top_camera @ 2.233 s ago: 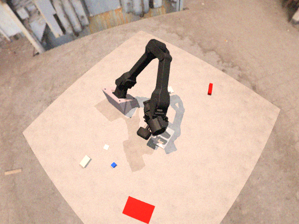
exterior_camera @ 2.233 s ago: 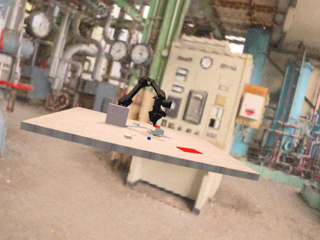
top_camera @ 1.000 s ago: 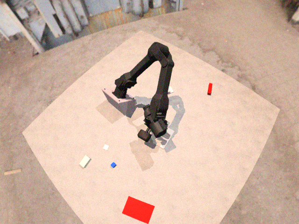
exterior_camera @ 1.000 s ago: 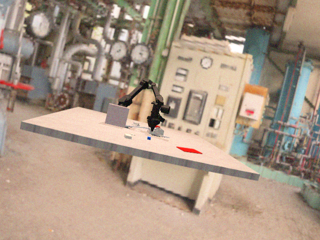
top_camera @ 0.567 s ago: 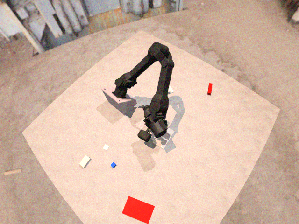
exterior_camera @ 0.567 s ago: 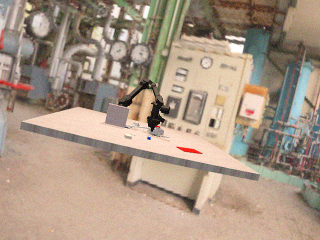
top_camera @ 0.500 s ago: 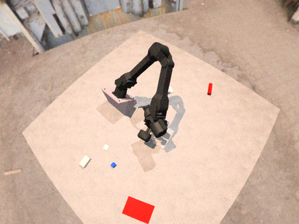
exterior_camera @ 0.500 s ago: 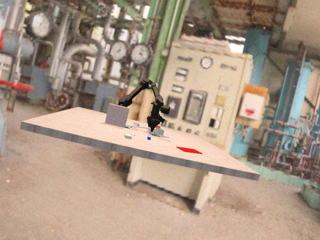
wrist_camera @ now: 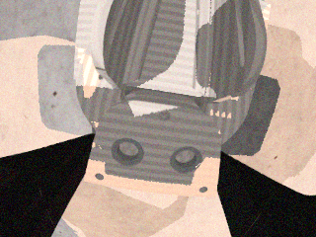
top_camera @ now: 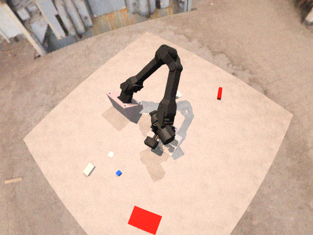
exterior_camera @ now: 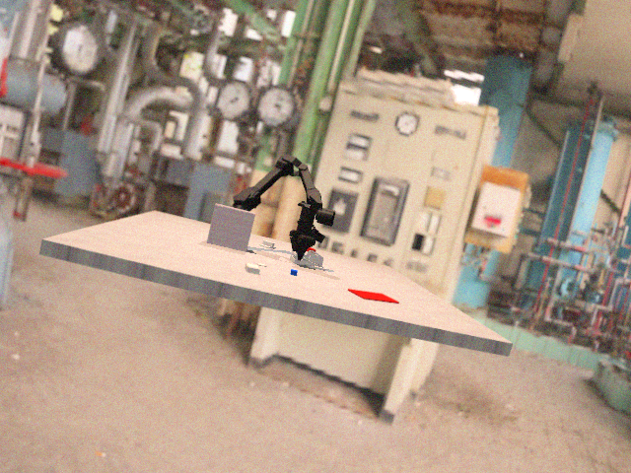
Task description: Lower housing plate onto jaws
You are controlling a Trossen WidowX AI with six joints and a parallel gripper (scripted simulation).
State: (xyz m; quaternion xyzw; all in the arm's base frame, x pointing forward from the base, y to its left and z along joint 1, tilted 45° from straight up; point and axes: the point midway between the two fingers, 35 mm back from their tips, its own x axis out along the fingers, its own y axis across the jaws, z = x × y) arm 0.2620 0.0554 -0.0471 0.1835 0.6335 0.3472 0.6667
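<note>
My gripper (wrist_camera: 155, 149) (exterior_camera: 301, 256) is shut on the housing plate (wrist_camera: 157, 170), a flat plate with two large round holes and small holes near its corners. In the wrist view a black finger stands at each side edge of it. Just beyond its far edge, two long curved jaws (wrist_camera: 133, 41) (wrist_camera: 238, 54) lie side by side over a pale base (wrist_camera: 190, 74). The plate's far edge overlaps the near ends of the jaws in that view. The jaw stubs are hidden, and I cannot tell whether the plate touches them. In the top view the arm hides the fingers and the plate.
A blue cube (top_camera: 118, 173) (exterior_camera: 293, 272), a cream block (top_camera: 88, 169) (exterior_camera: 251, 267) and a small white tile (top_camera: 110, 154) lie to one side. A red rectangle (top_camera: 145, 220) (exterior_camera: 373, 296) lies near one corner and a red bar (top_camera: 219, 93) across the table. The arm's mount (top_camera: 126, 111) (exterior_camera: 231, 227) stands behind.
</note>
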